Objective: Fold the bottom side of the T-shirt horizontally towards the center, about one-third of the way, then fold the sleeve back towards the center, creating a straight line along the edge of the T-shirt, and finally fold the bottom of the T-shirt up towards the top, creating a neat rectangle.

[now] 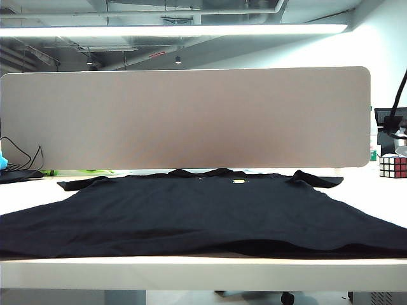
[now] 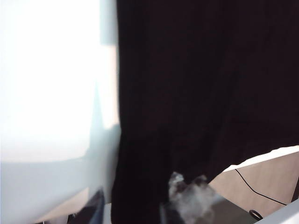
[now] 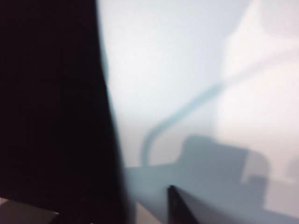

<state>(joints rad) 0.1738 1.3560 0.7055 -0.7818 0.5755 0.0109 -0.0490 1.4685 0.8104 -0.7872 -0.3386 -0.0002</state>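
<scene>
So the T-shirt (image 1: 203, 210) lies flat on the white surface (image 1: 191, 270), hem at near edge, no fold visible yet; all 3 folds left. Left tool (image 2: 133, 207) & right tool (image 3: 154, 205) near its sides, holding nothing; both part open

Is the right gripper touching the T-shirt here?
Cannot tell. The right wrist view is blurred: one dark fingertip shows beside the T-shirt edge, over the table. The exterior view shows no gripper.
</scene>
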